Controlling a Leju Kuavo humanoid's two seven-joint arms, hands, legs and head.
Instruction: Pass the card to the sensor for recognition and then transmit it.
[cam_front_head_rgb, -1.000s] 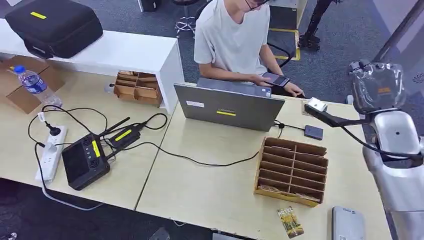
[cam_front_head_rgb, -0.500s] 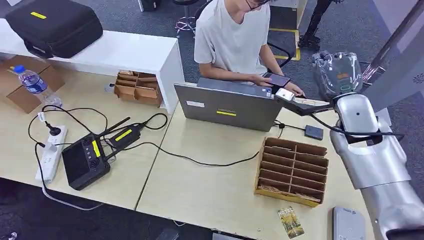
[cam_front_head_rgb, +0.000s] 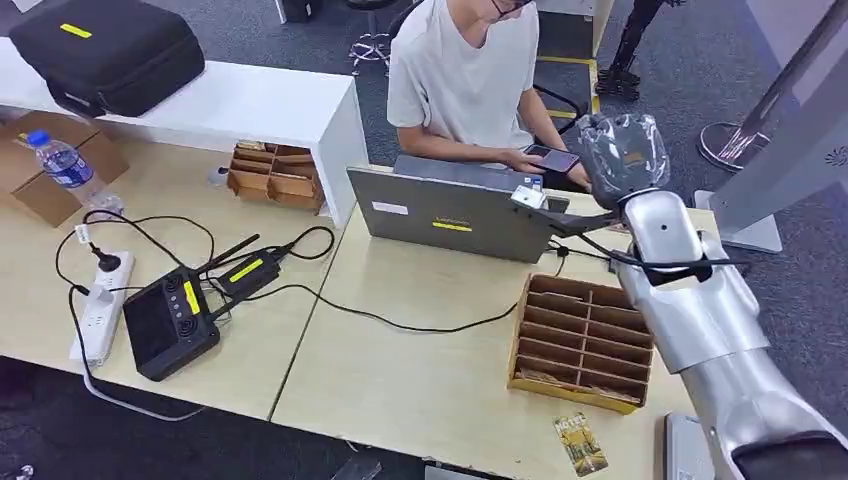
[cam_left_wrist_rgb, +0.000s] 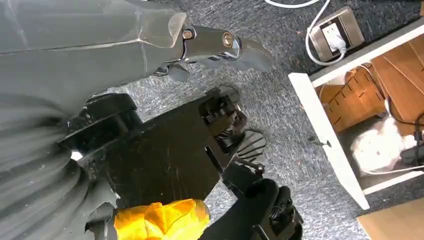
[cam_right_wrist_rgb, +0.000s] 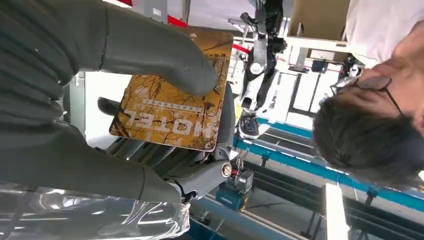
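The right hand (cam_right_wrist_rgb: 125, 100) was raised above the far table edge, beside the laptop (cam_front_head_rgb: 455, 212) and close to the seated person (cam_front_head_rgb: 465, 75). The HOTEL card (cam_right_wrist_rgb: 175, 100) was pinned between thumb and fingers. Whether the left hand (cam_left_wrist_rgb: 165, 150) was open could not be determined.

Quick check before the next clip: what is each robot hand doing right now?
Left robot hand: hangs toward the floor; open or closed cannot be told.
Right robot hand: holding the hotel card under its thumb.
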